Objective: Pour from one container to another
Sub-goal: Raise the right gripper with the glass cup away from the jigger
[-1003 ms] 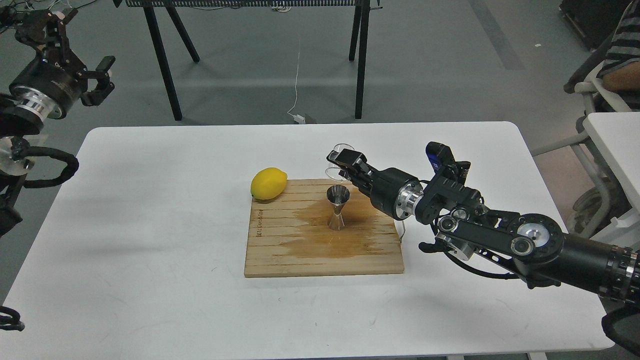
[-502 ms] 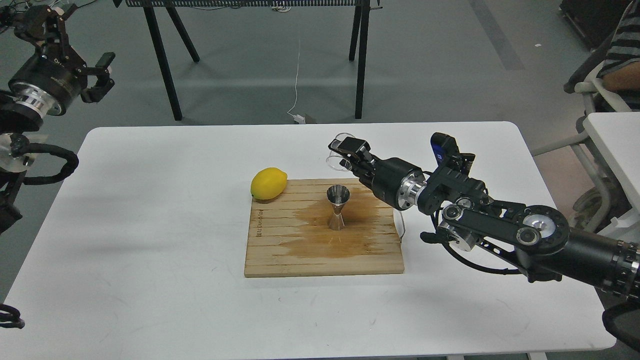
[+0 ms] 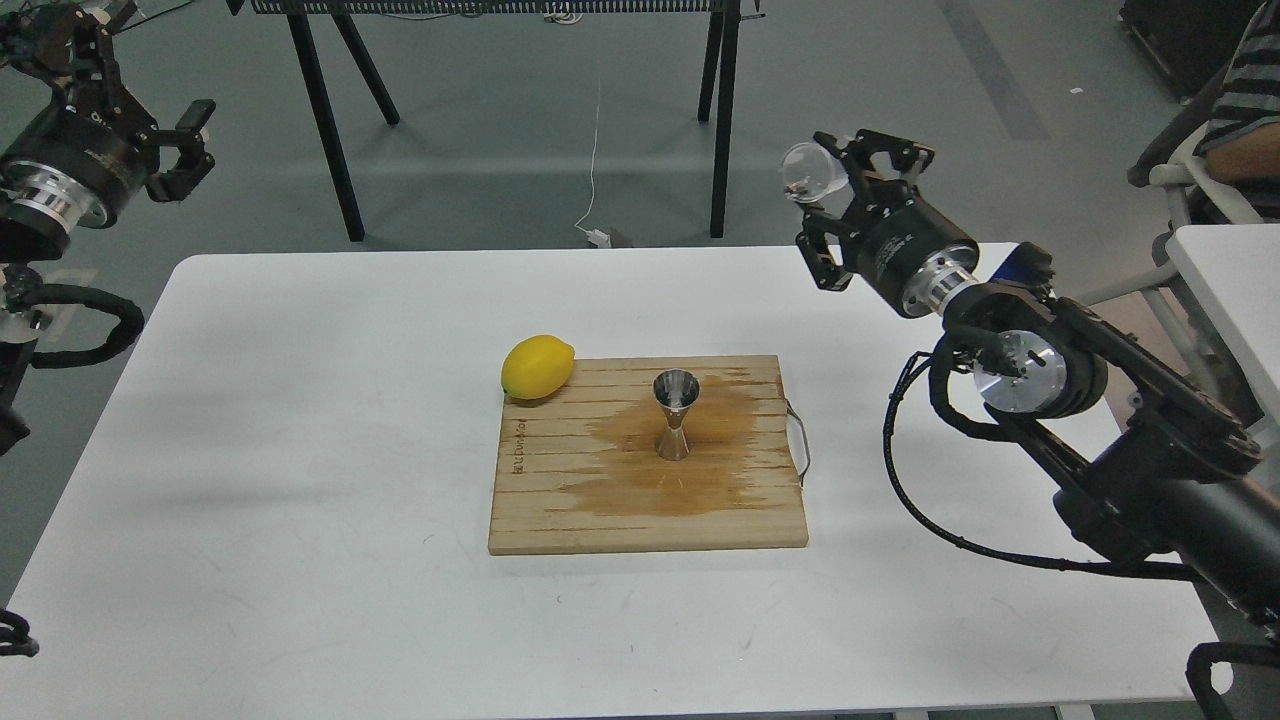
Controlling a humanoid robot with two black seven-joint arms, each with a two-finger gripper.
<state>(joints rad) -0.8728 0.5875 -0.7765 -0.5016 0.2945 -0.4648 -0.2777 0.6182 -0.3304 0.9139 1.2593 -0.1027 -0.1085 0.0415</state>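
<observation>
The steel jigger [image 3: 676, 415] stands upright in the middle of the wooden board [image 3: 540, 505], on a dark wet stain [image 3: 700, 475]. High at the back right, beyond the table's far edge, my right gripper [image 3: 826, 182] is shut on the small clear glass cup [image 3: 808, 172]. The cup is tilted, well up and to the right of the jigger, and I cannot tell what it holds. My left gripper [image 3: 188, 148] hangs open and empty at the far left, off the table.
A lemon [image 3: 538, 366] rests on the board's back left corner. The board lies on a white table [image 3: 300, 400] and has a wire handle [image 3: 802, 440] on its right side. Black trestle legs [image 3: 722, 120] stand behind. A second white table [image 3: 1225, 270] and a seated person are at right.
My right gripper has carried the glass cup up and to the right, away from just behind the jigger. The left gripper has drifted slightly up and left. The jigger has not moved.
</observation>
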